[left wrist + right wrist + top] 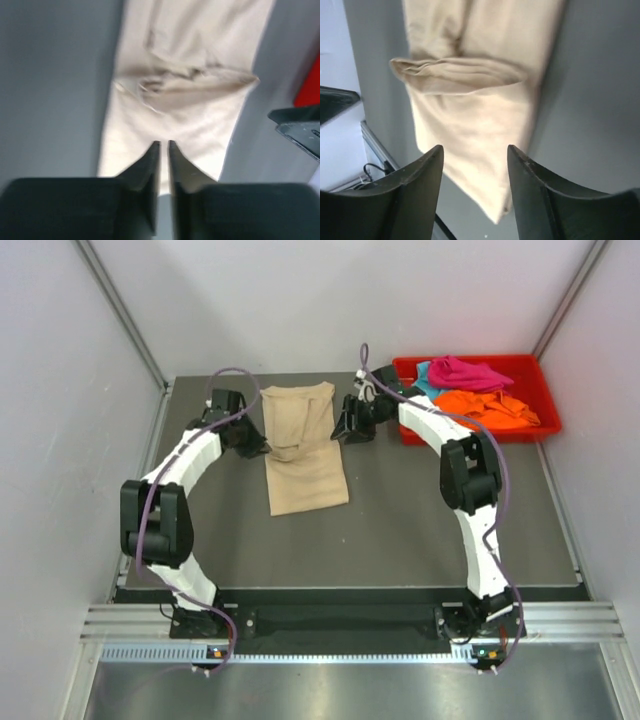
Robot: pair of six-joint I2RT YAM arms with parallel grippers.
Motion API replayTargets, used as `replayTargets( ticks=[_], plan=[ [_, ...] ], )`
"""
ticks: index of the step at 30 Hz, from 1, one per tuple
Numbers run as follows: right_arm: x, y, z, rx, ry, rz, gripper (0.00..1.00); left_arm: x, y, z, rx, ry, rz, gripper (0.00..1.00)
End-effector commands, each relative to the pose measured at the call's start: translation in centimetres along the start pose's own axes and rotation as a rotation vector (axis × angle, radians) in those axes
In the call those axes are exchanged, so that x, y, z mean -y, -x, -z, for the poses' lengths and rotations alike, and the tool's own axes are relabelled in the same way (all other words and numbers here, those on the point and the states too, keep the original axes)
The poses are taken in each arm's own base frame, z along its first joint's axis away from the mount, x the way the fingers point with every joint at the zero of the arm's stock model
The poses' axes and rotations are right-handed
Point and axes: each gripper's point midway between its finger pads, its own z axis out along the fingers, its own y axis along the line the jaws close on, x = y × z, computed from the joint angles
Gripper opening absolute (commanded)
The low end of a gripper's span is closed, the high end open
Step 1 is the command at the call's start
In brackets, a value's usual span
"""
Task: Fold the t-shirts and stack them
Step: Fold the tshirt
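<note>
Fingers barely parted on left gripper (164, 144), wide apart on right gripper (475, 149), flanking the beige t-shirt (303, 445).

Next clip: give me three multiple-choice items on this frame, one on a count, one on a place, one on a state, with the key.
1. How many shirts lie in the tray? A one; B three; C five.
2. Where is the beige shirt? A in the tray; B on the table between the arms; C draped over the right arm.
3. How is the right tool? A open, holding nothing; B shut on the beige shirt; C shut on the tray rim.
Key: 1 B, a magenta shirt, an orange shirt and a teal shirt show there; 2 B, the top view shows it lying on the table; 3 A, the wrist view shows a wide empty gap between its fingers.
</note>
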Motion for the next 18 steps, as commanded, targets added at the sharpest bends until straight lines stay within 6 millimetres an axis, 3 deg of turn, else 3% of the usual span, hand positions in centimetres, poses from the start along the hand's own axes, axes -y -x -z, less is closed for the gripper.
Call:
replayTargets(
  ticks=[1,3,5,9,13,18],
  plan=[
    [-5.9,-1.9,0.4,0.011,0.049,0.140,0.53,2.5,-4.1,-0.7,-0.071,-0.133,-0.009,0.12],
    [-6.8,-3.3,-1.2,-0.007,0.063,0.158,0.45,3.4,-5.9,-1.4,-0.105,-0.175,-0.014,0.10],
    [-7.1,-4.1,-3.0,-0.005,0.058,0.170,0.29,3.4,-6.9,-2.7,-0.134,-0.184,0.005,0.09],
    [-7.1,-4.2,-5.1,0.006,0.093,0.133,0.07,3.4,-7.4,-5.1,-0.160,-0.193,0.001,0.08],
    [-6.4,-3.7,-6.6,0.021,0.108,0.113,0.01,3.2,-6.3,-7.2,-0.153,-0.169,-0.028,0.07],
    [-4.9,-3.0,-7.5,0.027,0.096,0.074,0.02,2.4,-4.5,-9.4,-0.140,-0.154,-0.013,0.07]
  ],
)
